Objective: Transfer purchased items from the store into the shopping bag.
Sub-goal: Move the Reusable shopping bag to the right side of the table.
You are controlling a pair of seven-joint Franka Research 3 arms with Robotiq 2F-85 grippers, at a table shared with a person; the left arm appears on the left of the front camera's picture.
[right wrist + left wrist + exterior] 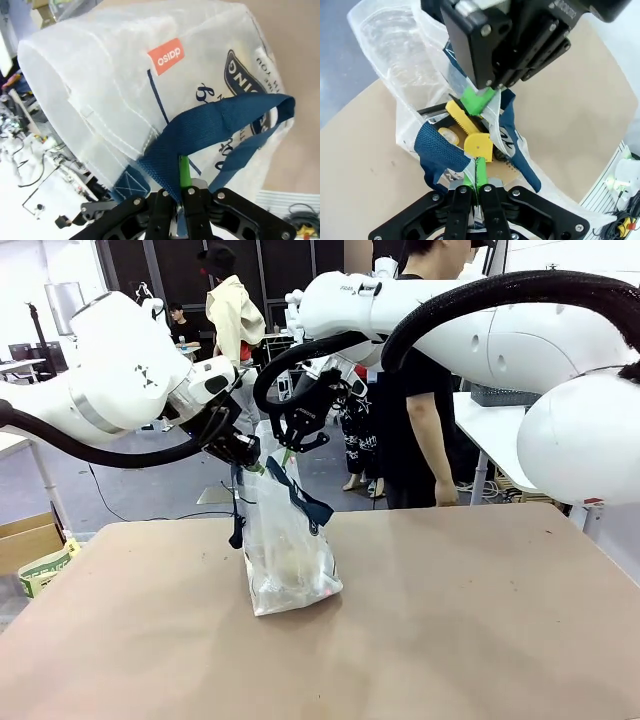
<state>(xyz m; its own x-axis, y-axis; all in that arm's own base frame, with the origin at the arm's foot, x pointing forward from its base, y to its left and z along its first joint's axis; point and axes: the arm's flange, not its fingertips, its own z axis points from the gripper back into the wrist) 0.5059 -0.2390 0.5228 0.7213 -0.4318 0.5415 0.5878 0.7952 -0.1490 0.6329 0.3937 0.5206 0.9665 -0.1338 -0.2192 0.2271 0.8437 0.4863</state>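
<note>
While I watch from the front camera, the tan table (470, 630) carries the shopping bag (288, 550), standing upright left of centre. The room is a grey-floored lab. A cardboard box (25, 540) sits on the floor at the left edge, and a person in black (415, 390) stands at the far side with one arm hanging down.

My left gripper (243, 452) is at the bag's top edge on the left. In the left wrist view its green pads (481, 172) are pressed together, pinching the clear rim where a navy strap (442, 147) is sewn on.

My right gripper (292, 440) is at the opposite side of the mouth. In the right wrist view its jaws are clamped on the navy handle (220, 125), just at the strap's base. The dark round logo (245, 85) and an orange label (166, 56) face that camera.

Goods are in the bag. A yellow toothed piece (465, 125) lies in the mouth between the two grippers, with a tan packet (504, 170) beside it. From the front, a yellowish lump (290, 570) and a pink bit (328, 586) show low through the plastic.
</note>
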